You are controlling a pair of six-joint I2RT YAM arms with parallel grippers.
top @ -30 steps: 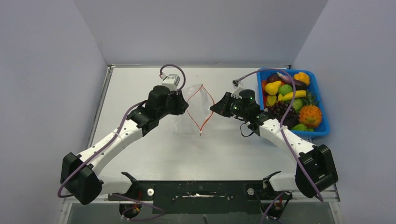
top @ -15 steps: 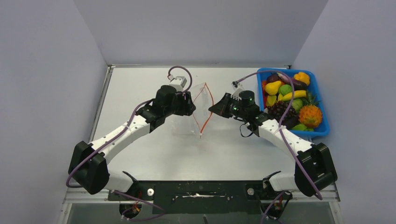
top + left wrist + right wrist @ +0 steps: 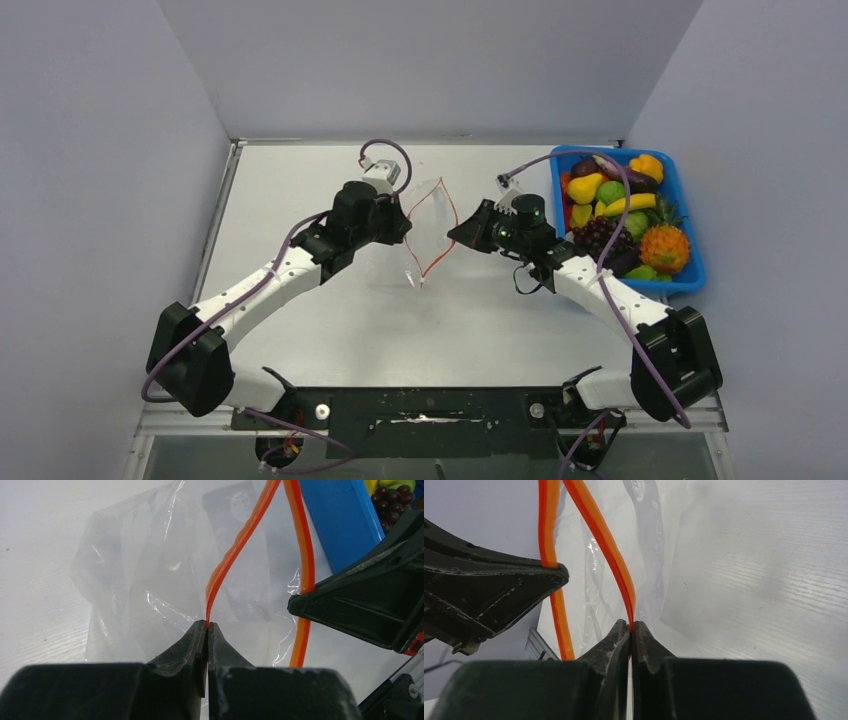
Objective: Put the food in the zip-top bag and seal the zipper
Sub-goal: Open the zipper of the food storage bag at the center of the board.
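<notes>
You see the zip-top bag (image 3: 425, 235) between the two arms in the middle of the tabletop (image 3: 300, 180), its mouth pulled into a narrow leaf shape. It is clear and crinkly, with bright highlights along its creases and a dark printed patch showing through the film. The zipper (image 3: 235, 555) runs along the mouth as two orange-red strips that bow apart in the middle and meet in a point at the near end.

Your left tool (image 3: 206, 626) is pinched together on the left-hand strip, its tips meeting right where the strip enters them. Your right tool (image 3: 630, 625) is likewise clamped on the other strip. The two tools face each other across the bag's mouth, close but apart.

The food (image 3: 620, 215) lies heaped in the blue bin (image 3: 692, 272) at the right edge of the tabletop, well apart from the bag. The pieces are yellow, green, orange and purple, with a cluster of dark grapes and a spiky orange pineapple towards the bin's near side.
</notes>
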